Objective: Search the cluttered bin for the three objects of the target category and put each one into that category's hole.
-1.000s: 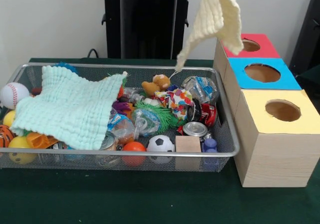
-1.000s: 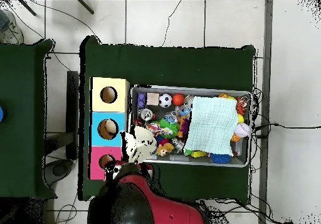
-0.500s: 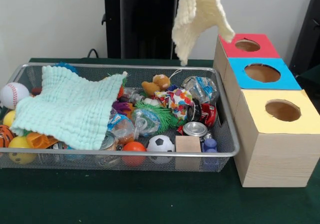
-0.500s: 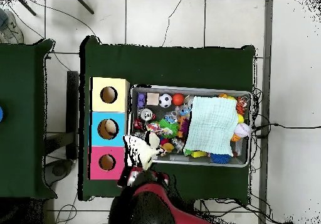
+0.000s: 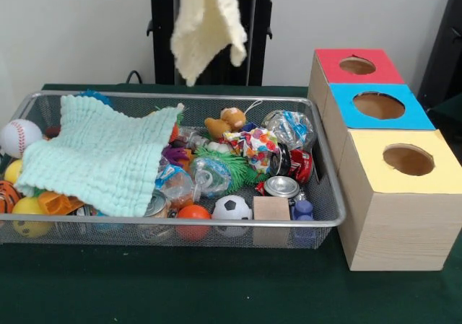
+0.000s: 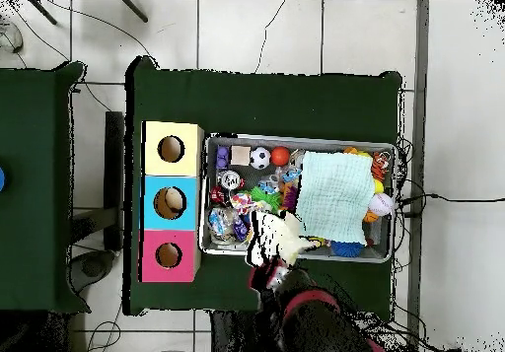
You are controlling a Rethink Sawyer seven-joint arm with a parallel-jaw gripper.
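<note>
Am holding pale yellow waffle-weave cloth (image 5: 206, 24) aloft; top bunched at frame edge, fingers out of sight, grip state unclear. Cloth hanging over far rim of wire mesh bin (image 5: 328, 194), well apart from red-topped wooden hole box (image 5: 356, 66).

The top edge of the front view is cutting off the pale yellow cloth (image 5: 207, 25), so the tool holding it is lying outside that picture. In the overhead view the tool is showing beside the same cloth (image 6: 273, 238), but whether its fingers are parted or closed cannot be told. The mint green cloth (image 5: 101, 154) is draping over the left part of the wire bin (image 5: 326, 221), hiding whatever is lying beneath it; only edges of balls are peeking out along its left border. The left edge of the front view is clipping the baseball (image 5: 17, 136) and an orange striped ball (image 5: 6, 195).
</note>
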